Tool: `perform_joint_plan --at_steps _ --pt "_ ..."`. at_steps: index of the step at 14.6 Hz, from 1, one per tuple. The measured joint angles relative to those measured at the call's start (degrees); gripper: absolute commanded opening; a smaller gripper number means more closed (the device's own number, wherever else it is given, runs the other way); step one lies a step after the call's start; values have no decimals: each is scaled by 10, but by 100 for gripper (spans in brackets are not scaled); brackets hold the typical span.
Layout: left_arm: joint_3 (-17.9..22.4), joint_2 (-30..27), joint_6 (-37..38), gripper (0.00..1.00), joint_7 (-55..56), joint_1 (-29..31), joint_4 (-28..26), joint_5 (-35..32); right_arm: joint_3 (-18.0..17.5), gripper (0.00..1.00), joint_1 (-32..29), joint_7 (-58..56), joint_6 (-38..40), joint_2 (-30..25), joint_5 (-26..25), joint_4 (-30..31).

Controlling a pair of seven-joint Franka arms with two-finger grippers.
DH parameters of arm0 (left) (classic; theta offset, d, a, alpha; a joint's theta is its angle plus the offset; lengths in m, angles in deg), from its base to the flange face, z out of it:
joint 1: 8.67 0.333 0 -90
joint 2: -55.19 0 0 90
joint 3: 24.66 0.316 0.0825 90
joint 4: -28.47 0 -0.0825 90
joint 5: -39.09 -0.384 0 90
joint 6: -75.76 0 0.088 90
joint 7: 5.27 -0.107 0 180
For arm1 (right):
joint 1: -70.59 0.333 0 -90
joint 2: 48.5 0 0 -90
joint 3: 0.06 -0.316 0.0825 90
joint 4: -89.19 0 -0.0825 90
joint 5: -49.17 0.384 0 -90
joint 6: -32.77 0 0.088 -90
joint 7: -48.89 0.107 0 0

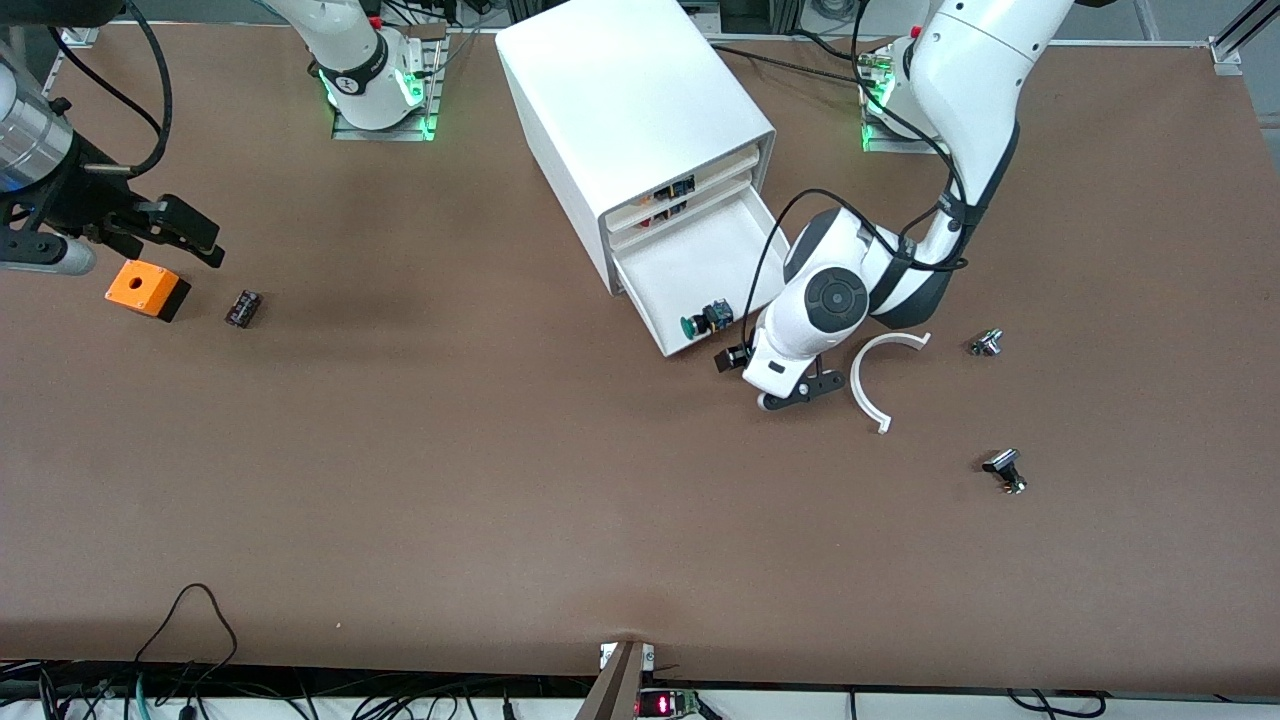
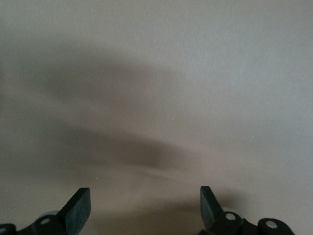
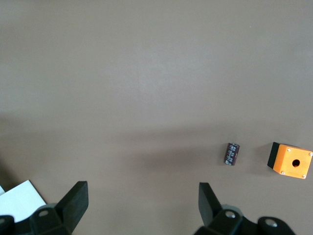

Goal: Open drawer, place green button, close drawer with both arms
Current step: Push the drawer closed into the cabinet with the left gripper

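Observation:
The white cabinet (image 1: 620, 110) stands at the table's middle. Its bottom drawer (image 1: 690, 265) is pulled out. The green-capped button (image 1: 705, 320) lies inside it near the front wall. My left gripper (image 1: 800, 392) is low over the table beside the drawer's front corner, toward the left arm's end. It is open and empty, and its wrist view (image 2: 145, 205) shows only a bare surface between the fingers. My right gripper (image 1: 190, 235) is open and empty over the table at the right arm's end, off to one side of the orange box; it also shows in the right wrist view (image 3: 142, 200).
An orange box with a round hole (image 1: 147, 290) (image 3: 291, 160) and a small dark part (image 1: 243, 308) (image 3: 232, 153) lie off to one side of the right gripper. A white curved strip (image 1: 880, 380) and two silver-and-black buttons (image 1: 987, 343) (image 1: 1005, 470) lie near the left gripper.

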Motion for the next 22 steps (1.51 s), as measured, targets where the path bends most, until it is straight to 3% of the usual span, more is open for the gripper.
perform_joint_plan --at_steps 14,22 --pt "-111 -24 0 98 170 -13 -58 0 1 100 2 -22 0 -1 -9 -1" --pt "-137 -24 7 98 210 -15 -63 0 1 100 2 -22 -3 -1 -9 -4"
